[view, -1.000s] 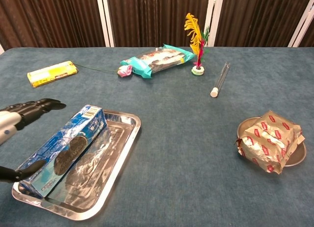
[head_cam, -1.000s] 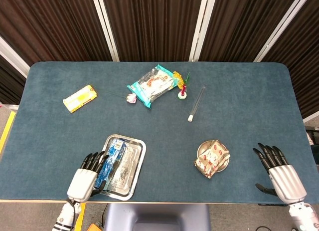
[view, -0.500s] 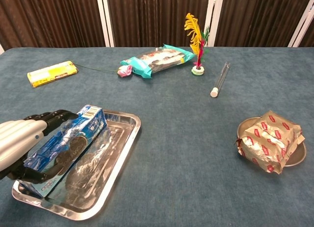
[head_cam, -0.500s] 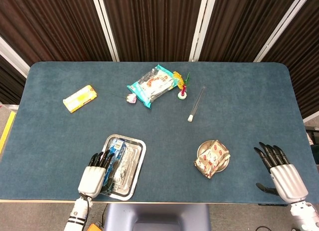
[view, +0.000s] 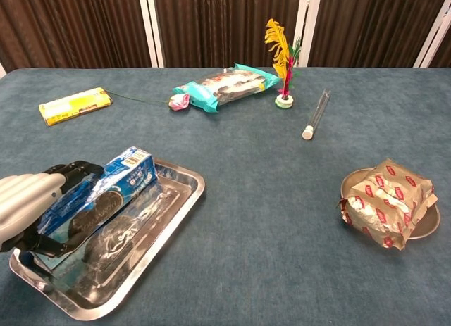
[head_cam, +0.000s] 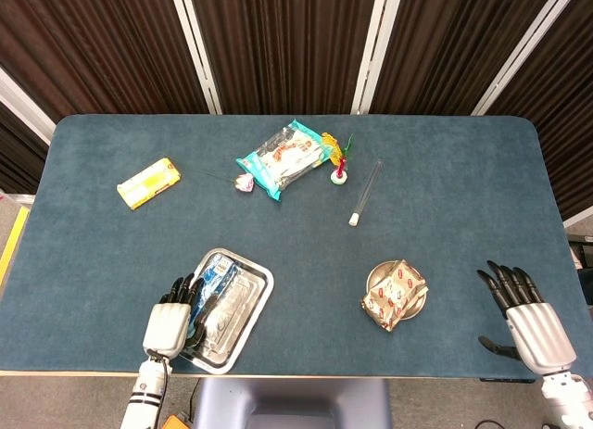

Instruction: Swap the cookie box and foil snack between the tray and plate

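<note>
Overhead, blue table [head_cam: 445, 197] backed by dark curtains [head_cam: 278, 40]

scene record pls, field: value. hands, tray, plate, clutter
left hand: grips the cookie box
cookie box: in the tray, far end raised
right hand: holds nothing, fingers apart, right of the plate
foil snack: on the plate
back of table: yellow pack, teal bag, pink flower, feather shuttlecock, clear tube
swap: neither item moved across yet
</note>
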Controlling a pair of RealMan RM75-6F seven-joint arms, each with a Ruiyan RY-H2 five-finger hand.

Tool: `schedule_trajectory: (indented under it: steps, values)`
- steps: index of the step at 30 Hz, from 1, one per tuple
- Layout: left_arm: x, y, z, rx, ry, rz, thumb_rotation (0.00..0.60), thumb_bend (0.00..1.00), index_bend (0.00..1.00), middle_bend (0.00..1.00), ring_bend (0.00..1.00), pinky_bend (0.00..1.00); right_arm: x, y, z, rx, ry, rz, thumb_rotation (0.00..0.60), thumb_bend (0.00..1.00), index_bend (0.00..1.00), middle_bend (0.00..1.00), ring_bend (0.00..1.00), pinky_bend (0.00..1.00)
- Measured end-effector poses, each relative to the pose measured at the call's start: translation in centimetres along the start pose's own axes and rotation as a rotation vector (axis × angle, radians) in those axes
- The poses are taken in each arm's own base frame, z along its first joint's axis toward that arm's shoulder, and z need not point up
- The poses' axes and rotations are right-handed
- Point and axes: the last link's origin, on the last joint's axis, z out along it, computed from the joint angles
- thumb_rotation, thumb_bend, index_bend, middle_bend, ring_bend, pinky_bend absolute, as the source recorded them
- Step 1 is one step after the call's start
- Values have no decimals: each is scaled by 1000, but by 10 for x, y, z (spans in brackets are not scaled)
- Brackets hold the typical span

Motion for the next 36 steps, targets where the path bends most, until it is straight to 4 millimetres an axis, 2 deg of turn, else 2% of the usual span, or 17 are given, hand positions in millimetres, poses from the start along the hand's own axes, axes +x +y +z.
schedule_trajectory:
  steps: [3,7,10,15,20,29,33,36]
  values:
    - [-1,-1,4,10,-13,7,600,358,0,67,161,463,0,0,0,-3,0,-1,600,128,0,0,0,0]
    - [0,-1,9,20,-3,-5,600,363,18,243,302,616,-1,0,1,-7,-3,-4,600,128,0,0,0,0]
    - [1,-2,12,21,23,-23,600,396,179,424,457,775,-2,0,1,-10,-7,-8,600,128,0,0,0,0]
    - [0,-6,18,21,47,-39,600,439,345,576,597,915,-4,0,2,-12,-15,-15,600,128,0,0,0,0]
    - [2,-8,24,-6,97,-55,600,472,430,649,664,974,-5,0,2,-15,-23,-20,600,128,0,0,0,0]
    - [25,-13,42,-54,270,-8,600,476,457,666,678,983,-5,0,3,-25,-28,-19,600,128,0,0,0,0]
    - [40,0,54,-99,312,-14,600,476,456,666,678,983,-5,0,3,-23,-34,-11,600,128,0,0,0,0]
    - [53,19,70,-152,333,7,600,477,454,666,678,983,-4,1,4,-24,-39,1,600,128,0,0,0,0]
